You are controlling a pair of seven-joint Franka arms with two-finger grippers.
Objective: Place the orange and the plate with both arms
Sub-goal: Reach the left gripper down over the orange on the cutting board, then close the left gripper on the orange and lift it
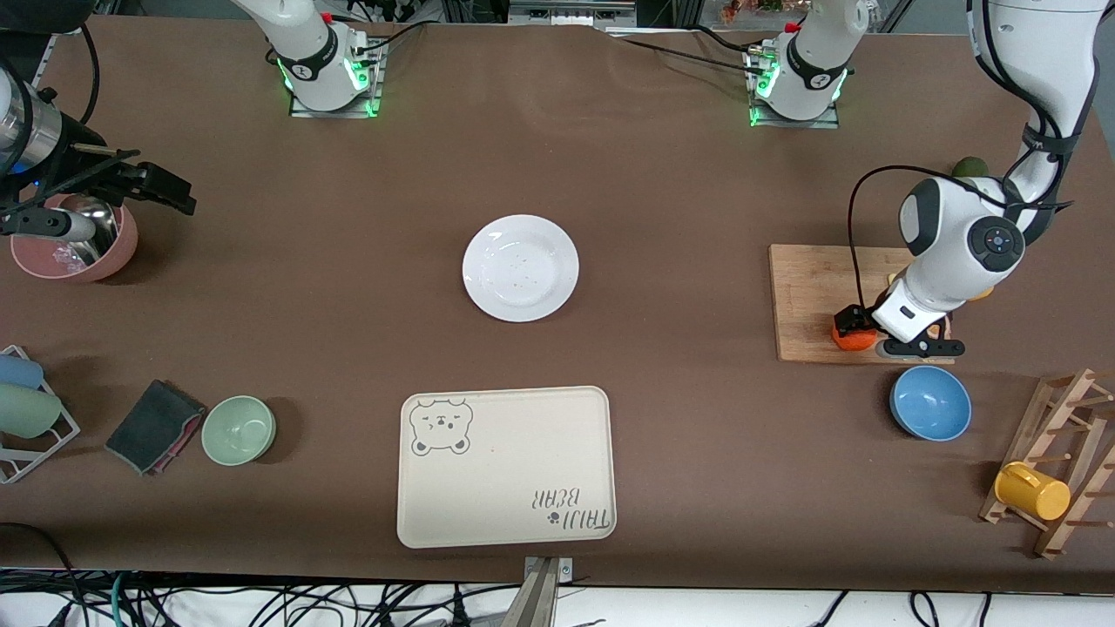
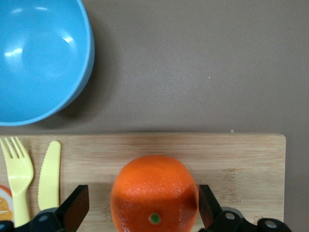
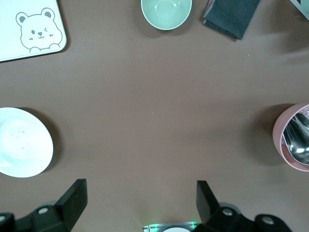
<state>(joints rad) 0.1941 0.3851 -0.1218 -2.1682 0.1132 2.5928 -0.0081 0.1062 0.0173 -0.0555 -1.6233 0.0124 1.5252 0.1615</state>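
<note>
Looking from the front, we see the small round orange fruit point(image 1: 852, 334) on the wooden cutting board point(image 1: 810, 296), at the left gripper point(image 1: 864, 333); the round white glossy plate point(image 1: 521, 267) lies mid-tabletop, well apart.

In the left wrist view, the spread fingers point(image 2: 76, 205) bracket the orange without touching.

The right gripper point(image 3: 140, 203) waits released above bare tabletop.

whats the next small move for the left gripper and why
Probably close the left gripper on the orange: its open fingers already straddle the fruit on the cutting board, with a clear gap on only one side. The right gripper waits open above bare table, away from the plate.
</note>
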